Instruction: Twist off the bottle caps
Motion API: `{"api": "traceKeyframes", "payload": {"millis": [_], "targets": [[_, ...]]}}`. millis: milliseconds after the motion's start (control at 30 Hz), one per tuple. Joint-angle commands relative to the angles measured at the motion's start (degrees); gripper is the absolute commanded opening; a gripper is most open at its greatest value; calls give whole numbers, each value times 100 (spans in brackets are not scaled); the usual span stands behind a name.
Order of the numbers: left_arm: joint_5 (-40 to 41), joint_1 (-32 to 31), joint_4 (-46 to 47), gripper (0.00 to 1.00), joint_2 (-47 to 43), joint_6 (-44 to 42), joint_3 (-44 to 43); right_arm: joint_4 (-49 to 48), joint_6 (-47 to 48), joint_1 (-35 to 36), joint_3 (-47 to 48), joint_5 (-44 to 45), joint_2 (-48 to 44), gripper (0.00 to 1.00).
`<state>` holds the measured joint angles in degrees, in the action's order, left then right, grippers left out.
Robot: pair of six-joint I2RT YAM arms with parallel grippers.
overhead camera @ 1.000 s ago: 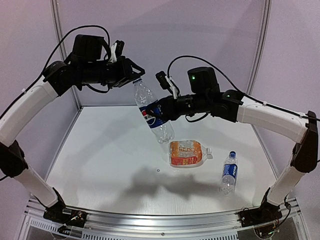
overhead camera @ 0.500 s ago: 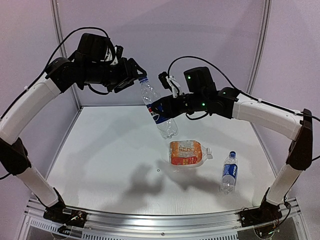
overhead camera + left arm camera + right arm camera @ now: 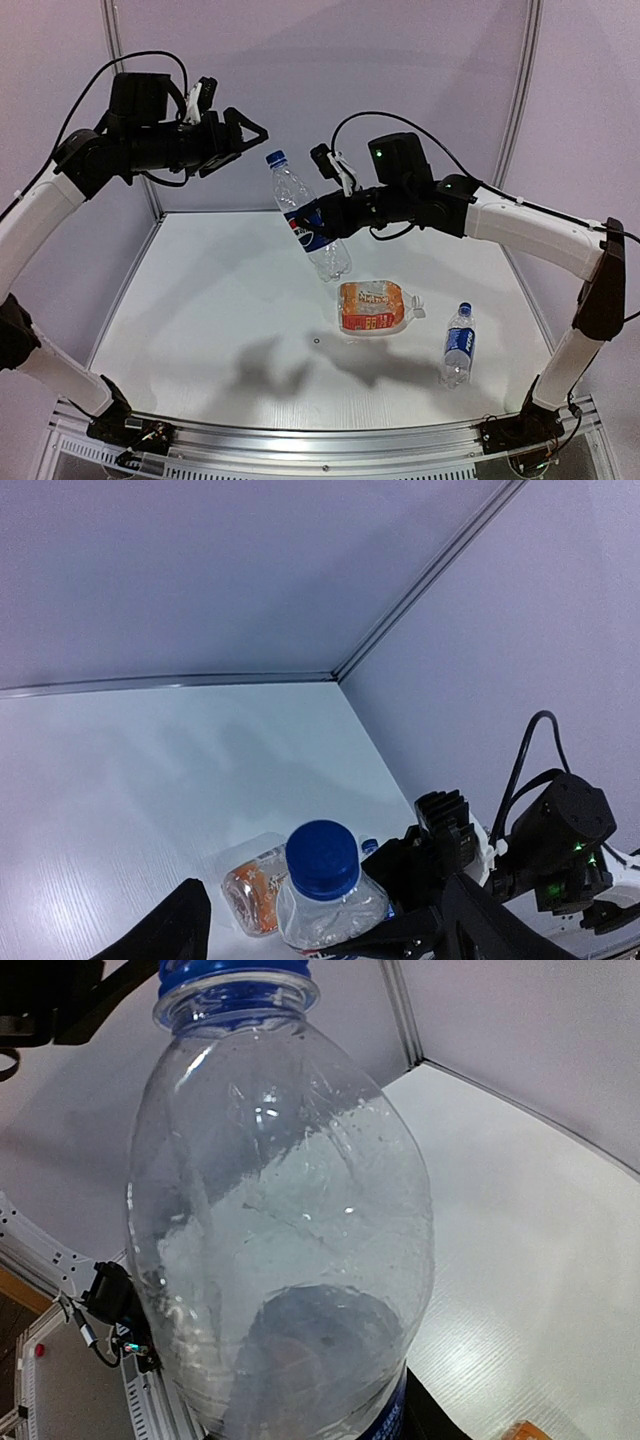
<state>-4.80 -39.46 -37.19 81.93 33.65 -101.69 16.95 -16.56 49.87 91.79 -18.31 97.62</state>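
Blue cap [image 3: 275, 157] sits on the tilted bottle [image 3: 288, 190] in the right jaws; left jaws stand wide, left of it. Twisting may turn the bottle itself.

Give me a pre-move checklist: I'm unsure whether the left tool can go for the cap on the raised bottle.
1. Right tool clamped on the clear blue-labelled plastic bottle: ok.
2. Round blue plastic cap on the neck: ok.
3. Cap loosened: cannot tell.
4. Left tool open, apart from the cap: ok.
5. Cap centred between the left fingers in the wrist view: ok.
6. Squat orange-labelled bottle and slim blue-labelled bottle apart from both arms: ok.
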Motion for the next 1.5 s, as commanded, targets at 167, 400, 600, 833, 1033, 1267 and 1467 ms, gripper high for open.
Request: {"api": "traceKeyframes", "payload": {"millis": [167,400,600,833,1033,1267,1467], "targets": [[-1963,316,907,77,70,-696,19,-771,-215,-3,-116,-1437,-148,37],[-2094,299,968,72,187,-684,35,-969,-279,-1,-229,-1709,-232,37],[-2093,272,942,69,270,-693,28,-1009,-278,0,-241,-1822,-260,37],[-2069,251,1042,64,251,-615,162,-971,-253,-3,-240,-1818,-281,38],[-2014,195,1071,45,242,-575,202,-957,-255,-3,-240,-1791,-297,38],[-1961,134,1050,39,262,-552,193,-1005,-269,1,-221,-1754,-315,37],[-1787,94,937,18,258,-503,176,-1077,-321,3,-283,-1746,-344,38]]}}
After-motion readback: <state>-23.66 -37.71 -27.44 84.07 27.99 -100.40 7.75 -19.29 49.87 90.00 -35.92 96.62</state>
